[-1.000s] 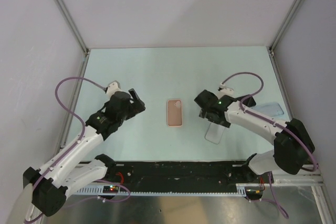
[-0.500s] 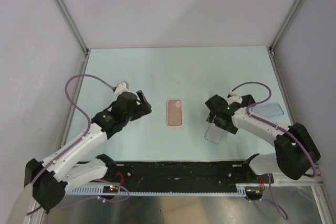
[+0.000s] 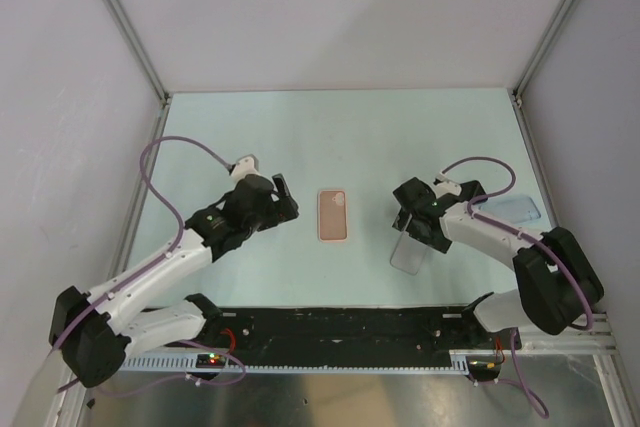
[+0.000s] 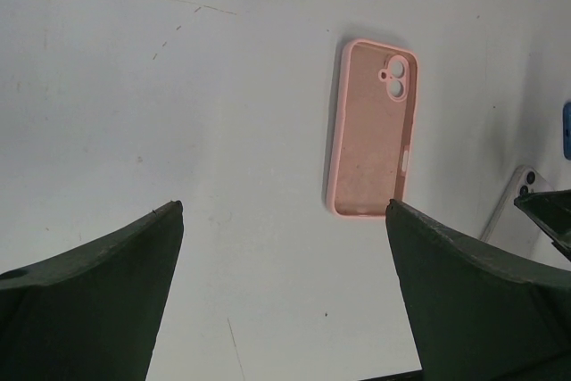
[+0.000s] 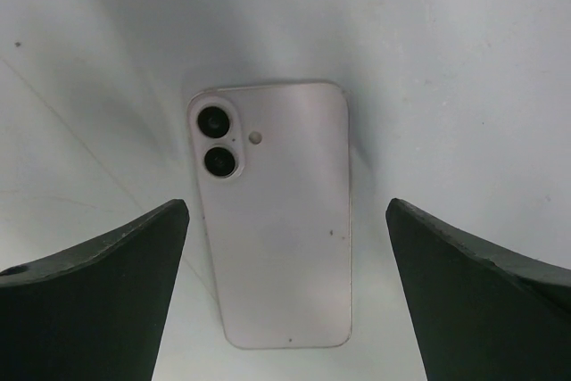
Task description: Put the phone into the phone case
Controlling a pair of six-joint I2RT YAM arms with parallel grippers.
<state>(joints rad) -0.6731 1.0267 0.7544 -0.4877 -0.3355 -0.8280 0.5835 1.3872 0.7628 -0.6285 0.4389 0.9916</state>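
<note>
Two tools, both with fingers spread wide and nothing in either. Your right tool (image 3: 406, 211) hangs right over the phone (image 3: 407, 256), and from the right wrist view the phone (image 5: 277, 220) sits between the two fingers of that tool (image 5: 287, 207), not touching them as far as I can tell. It's lying flat on the table (image 3: 340, 137), back side up, twin lenses showing. Its long axis runs straight up and down that view, crosswise to the line between the fingers, lens end toward the top of the picture.

Your left tool (image 3: 286, 197) is off to the side of the phone case (image 3: 333, 215), apart from it. In the left wrist view the phone case (image 4: 373, 131) is ahead of the tool (image 4: 284, 207) and a bit toward its right finger, open side up. Long axis is nearly upright there, leaning slightly, camera cutout at the far end. A corner of the phone (image 4: 513, 211) peeks in just past that right finger.

From overhead the case lies between the two tools, well apart from the phone, and the phone is turned at a slant to it.
</note>
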